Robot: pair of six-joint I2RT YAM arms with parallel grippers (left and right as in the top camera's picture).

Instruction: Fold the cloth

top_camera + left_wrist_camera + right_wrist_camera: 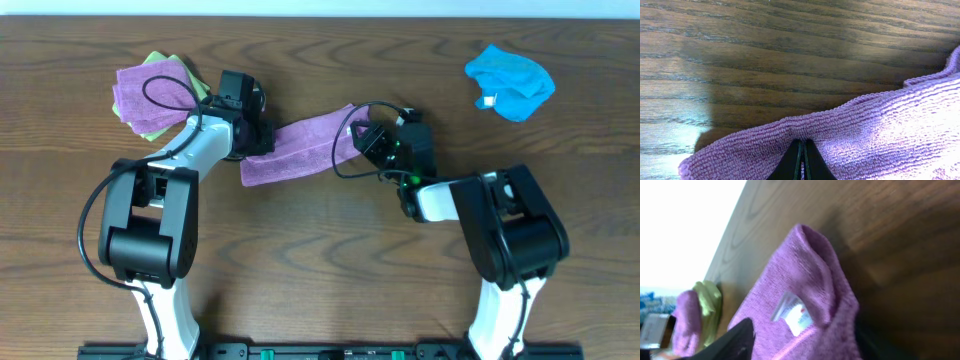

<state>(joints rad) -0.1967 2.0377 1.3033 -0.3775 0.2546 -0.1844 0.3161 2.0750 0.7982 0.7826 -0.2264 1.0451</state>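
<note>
cloth (300, 148) spans both claws | left claw (803, 150) pinches one end | right claw (362, 138) grips tagged end

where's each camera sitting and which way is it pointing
Overhead: fixed above the table, looking straight down; both arms show, the left end effector and right end effector at either end of the cloth.
Left wrist: low over the table, looking along its shut fingers, pinching the cloth edge.
Right wrist: tilted, looking across the lifted cloth and its white tag; two dark fingers show.
Shared: all see the cloth; overhead and right wrist catch the purple-and-green pile.
</note>
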